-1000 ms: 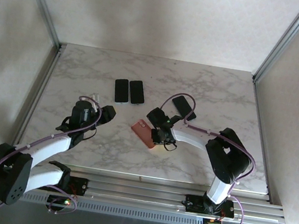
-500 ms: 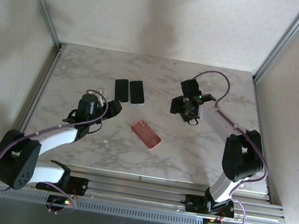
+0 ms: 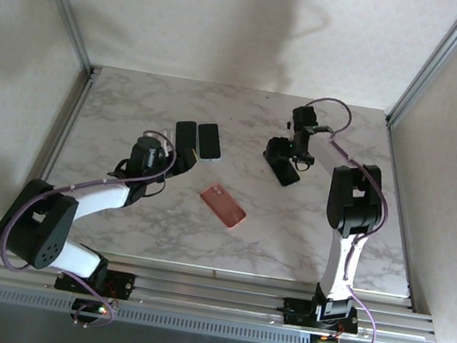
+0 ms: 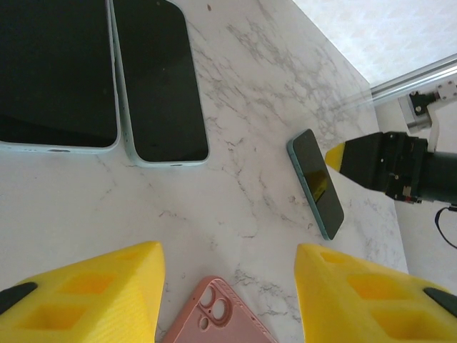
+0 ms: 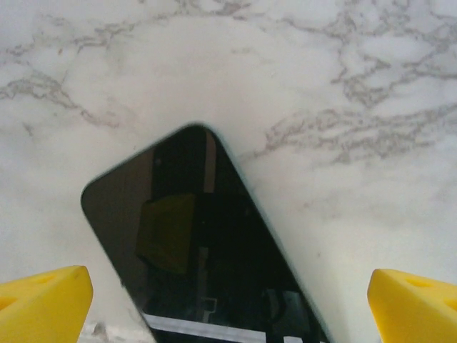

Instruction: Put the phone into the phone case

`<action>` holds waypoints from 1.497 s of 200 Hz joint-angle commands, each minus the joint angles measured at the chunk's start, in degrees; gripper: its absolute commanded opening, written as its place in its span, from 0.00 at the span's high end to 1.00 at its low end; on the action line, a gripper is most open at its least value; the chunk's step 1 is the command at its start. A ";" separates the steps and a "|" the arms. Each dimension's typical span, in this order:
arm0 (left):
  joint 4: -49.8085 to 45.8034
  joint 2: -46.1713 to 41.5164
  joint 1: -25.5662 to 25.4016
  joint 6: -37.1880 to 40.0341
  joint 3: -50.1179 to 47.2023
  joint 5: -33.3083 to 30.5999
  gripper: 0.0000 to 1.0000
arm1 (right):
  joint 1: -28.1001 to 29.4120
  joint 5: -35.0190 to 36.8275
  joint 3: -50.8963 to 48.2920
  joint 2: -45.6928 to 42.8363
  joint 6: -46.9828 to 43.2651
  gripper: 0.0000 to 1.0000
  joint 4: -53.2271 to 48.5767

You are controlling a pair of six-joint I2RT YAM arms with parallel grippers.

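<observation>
The pink phone case (image 3: 223, 205) lies inside up at the table's middle; its camera end (image 4: 212, 316) shows between my left gripper's fingers. My left gripper (image 3: 173, 161) (image 4: 228, 289) hangs open just left of the case and holds nothing. A dark phone with a teal edge (image 3: 288, 177) (image 4: 318, 182) (image 5: 207, 257) lies screen up at the back right. My right gripper (image 3: 281, 154) (image 5: 228, 307) is open right over that phone, one yellow finger on each side of it, and its black body (image 4: 389, 161) shows beside the phone.
Two more dark phones (image 3: 186, 139) (image 3: 208, 140) lie side by side at the back centre, close ahead of my left gripper (image 4: 57, 71) (image 4: 161, 78). The marble table (image 3: 135, 104) is fenced by metal rails and white walls.
My right arm has left the pink case and swung to the back right, over the lone phone. My left gripper has crept forward toward the case and the paired phones.
</observation>
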 commanded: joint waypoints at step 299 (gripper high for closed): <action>3.61 0.87 -0.30 0.26 -1.27 1.15 0.50 | 9.07 10.26 -4.07 0.26 -0.15 0.09 -10.16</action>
